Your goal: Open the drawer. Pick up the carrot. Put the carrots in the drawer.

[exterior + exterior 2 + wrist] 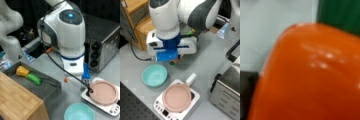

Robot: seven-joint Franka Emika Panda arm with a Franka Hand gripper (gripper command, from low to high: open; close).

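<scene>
At a front view's left, the drawer (51,92) stood open beneath a wooden top (17,100), with a yellow vegetable (22,71) and a green vegetable (34,78) inside. Right of it, the hand (75,81) hung low over the grey tabletop (50,62); it gripped something. An orange bit, apparently the carrot (65,80), showed between its fingers and filled the wrist view (310,75). Further right sat a teal bowl (79,112) and a pink plate (103,92).

Grey table (50,62) with teal bowl (154,75)
</scene>
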